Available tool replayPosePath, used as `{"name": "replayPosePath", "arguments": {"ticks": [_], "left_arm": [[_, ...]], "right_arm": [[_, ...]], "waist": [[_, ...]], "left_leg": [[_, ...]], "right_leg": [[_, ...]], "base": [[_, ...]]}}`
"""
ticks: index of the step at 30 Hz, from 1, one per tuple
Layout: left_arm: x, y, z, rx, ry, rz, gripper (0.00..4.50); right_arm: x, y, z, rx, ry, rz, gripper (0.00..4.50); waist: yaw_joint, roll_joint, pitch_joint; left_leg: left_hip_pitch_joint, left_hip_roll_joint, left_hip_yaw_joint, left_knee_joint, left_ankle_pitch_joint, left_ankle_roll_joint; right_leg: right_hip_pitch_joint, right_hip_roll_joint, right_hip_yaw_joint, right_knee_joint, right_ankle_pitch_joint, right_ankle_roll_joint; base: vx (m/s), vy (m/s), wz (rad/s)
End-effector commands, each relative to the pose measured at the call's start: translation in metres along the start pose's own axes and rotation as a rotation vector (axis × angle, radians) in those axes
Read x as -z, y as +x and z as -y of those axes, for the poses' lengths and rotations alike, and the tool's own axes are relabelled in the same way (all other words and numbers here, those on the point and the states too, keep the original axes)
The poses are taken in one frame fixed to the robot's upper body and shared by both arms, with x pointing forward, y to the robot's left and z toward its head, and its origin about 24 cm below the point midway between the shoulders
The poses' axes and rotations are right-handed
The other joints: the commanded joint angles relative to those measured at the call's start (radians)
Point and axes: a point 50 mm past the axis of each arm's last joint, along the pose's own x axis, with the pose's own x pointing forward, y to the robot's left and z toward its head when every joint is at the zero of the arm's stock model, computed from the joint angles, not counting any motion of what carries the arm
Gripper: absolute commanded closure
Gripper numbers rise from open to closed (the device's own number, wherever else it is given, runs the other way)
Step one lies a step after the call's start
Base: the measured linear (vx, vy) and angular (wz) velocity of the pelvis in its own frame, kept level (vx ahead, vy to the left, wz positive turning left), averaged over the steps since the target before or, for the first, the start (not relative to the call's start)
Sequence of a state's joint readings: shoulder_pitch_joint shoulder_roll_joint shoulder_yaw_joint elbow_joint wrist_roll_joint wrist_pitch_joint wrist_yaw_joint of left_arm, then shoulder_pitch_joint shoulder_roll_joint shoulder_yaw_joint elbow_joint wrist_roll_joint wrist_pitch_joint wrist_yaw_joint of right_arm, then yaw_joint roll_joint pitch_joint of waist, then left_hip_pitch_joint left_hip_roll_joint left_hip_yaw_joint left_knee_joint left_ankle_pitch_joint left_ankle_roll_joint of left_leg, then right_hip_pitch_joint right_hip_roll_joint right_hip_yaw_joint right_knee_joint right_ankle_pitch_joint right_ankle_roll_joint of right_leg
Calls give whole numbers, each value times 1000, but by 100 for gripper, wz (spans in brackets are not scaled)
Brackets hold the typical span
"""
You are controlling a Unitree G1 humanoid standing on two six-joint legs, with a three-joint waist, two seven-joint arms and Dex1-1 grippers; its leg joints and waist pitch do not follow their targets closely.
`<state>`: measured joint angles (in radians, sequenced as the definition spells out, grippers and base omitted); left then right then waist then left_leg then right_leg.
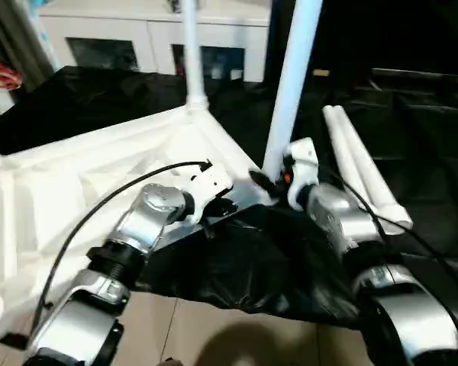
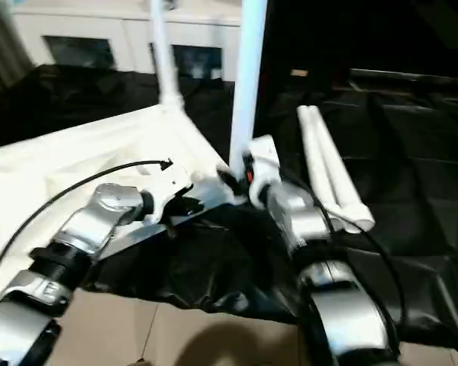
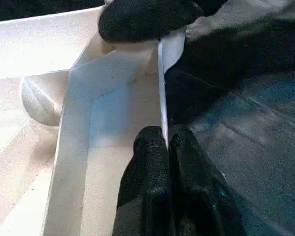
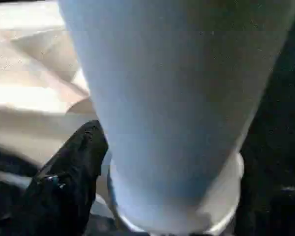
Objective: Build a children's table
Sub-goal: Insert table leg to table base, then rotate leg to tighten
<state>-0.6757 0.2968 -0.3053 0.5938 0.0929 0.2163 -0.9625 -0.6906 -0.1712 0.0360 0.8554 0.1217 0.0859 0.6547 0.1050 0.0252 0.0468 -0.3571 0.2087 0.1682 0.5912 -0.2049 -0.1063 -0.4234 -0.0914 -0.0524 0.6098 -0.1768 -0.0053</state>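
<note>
Lying upside down on the black-draped counter [image 1: 412, 137], tabletop [image 1: 76, 175] with two legs upright, two loose at right; left end effector [image 3: 164, 147] pinches its near rim, right end effector [image 1: 271, 181] spread around the nearer leg [image 1: 294, 76].

You can't see the tops of the two upright white plastic legs [image 1: 293, 84]; both run off the upper edge. The inverted ribbed white tabletop [image 1: 76, 183] is cut off at left, its near edge behind your silver left forearm [image 1: 130, 236].
</note>
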Motion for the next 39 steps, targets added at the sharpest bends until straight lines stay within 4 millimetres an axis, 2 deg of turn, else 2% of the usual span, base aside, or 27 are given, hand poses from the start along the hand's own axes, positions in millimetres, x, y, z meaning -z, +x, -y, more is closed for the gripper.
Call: {"name": "replayPosePath", "arguments": {"ticks": [1, 6, 7, 8, 11, 14, 15, 16, 18, 21, 22, 24, 28, 34, 37, 39], "left_arm": [[-18, -1, 5, 85, 105, 85, 450], [-12, -7, 8, 215, 144, 82, 450], [-12, -7, 8, 230, 148, 84, 450], [-11, -8, 8, 252, 149, 84, 450], [-9, -9, 9, 304, 154, 88, 450], [-7, -9, 11, 356, 156, 82, 450], [-6, -9, 12, 375, 162, 78, 450], [-6, -9, 13, 390, 167, 74, 450], [-4, -9, 13, 415, 175, 65, 450], [-2, -9, 14, 440, 182, 50, 450], [-2, -9, 14, 442, 183, 50, 450], [-2, -8, 13, 445, 181, 51, 450], [-1, -9, 13, 451, 175, 52, 450], [-3, -7, 11, 438, 114, 94, 450], [-7, -2, 8, 371, 78, 112, 450], [-8, 4, 4, 293, 46, 102, 450]], "right_arm": [[-3, -4, -3, -73, -40, -9, 81], [7, -22, -3, -193, -118, -58, 81], [7, -26, -3, -214, -128, -60, 81], [8, -30, -4, -242, -144, -60, 81], [9, -40, -7, -297, -169, -59, 81], [10, -47, -11, -363, -179, -58, 81], [10, -50, -13, -387, -180, -57, 81], [10, -52, -16, -408, -182, -58, 81], [10, -55, -20, -443, -186, -59, 81], [11, -58, -23, -473, -180, -66, 115], [12, -58, -24, -480, -180, -72, 115], [14, -60, -26, -495, -179, -90, 127], [15, -61, -27, -504, -174, -100, 162], [19, -61, -32, -499, -135, -98, 171], [21, -56, -32, -427, -99, -80, 172], [25, -47, -26, -303, -86, -81, 173]], "waist": [[7, 1, -73], [23, -3, -78], [26, 4, -78], [26, 1, -76], [36, 0, -72], [38, 2, -72], [41, 2, -74], [42, 5, -74], [44, 5, -74], [44, 3, -73], [44, 6, -73], [44, 4, -73], [45, 3, -74], [49, 3, -75], [51, 3, -74], [49, 2, -71]], "left_leg": [[-1, 6, 10, -60, -71, 89], [-7, 4, 13, -49, -26, 122], [-9, 7, 11, -49, -32, 122], [-10, 6, 11, -50, -44, 121], [-5, 9, 12, -55, -103, 101], [-5, 11, 10, -57, -122, 84], [-3, 12, 10, -56, -118, 83], [-4, 10, 10, -55, -112, 86], [-7, 9, 9, -55, -108, 88], [-7, 10, 8, -56, -120, 80], [-7, 9, 7, -56, -122, 76], [-7, 10, 7, -57, -127, 68], [-8, 10, 6, -56, -113, 68], [-8, 9, 8, -54, -109, 70], [-7, 10, 8, -55, -115, 65], [-8, 7, 7, -58, -129, 50]], "right_leg": [[72, -35, 27, -41, 63, -297], [70, -31, 26, -31, 142, -303], [67, -34, 25, -30, 135, -303], [68, -33, 24, -33, 120, -300], [67, -35, 26, -42, 33, -283], [67, -36, 26, -42, 16, -278], [66, -36, 27, -41, 24, -280], [66, -34, 27, -40, 39, -283], [68, -35, 26, -40, 48, -281], [68, -36, 26, -42, 19, -274], [68, -36, 26, -43, 7, -273], [69, -37, 26, -44, 0, -271], [69, -37, 26, -41, 17, -272], [69, -37, 26, -42, 14, -272], [67, -38, 27, -43, -1, -270], [67, -40, 26, -50, -54, -254]], "base": [[0, 0, 0], [0, 0, 0], [0, 0, 0], [0, 0, 0], [0, 0, 0], [0, 0, 0], [0, 0, 0], [0, 0, 0], [0, 0, 0], [0, 0, 0], [0, 0, 0], [0, 0, 0], [0, 0, 0], [0, 0, 0], [0, 0, 0], [0, 0, 0]]}}
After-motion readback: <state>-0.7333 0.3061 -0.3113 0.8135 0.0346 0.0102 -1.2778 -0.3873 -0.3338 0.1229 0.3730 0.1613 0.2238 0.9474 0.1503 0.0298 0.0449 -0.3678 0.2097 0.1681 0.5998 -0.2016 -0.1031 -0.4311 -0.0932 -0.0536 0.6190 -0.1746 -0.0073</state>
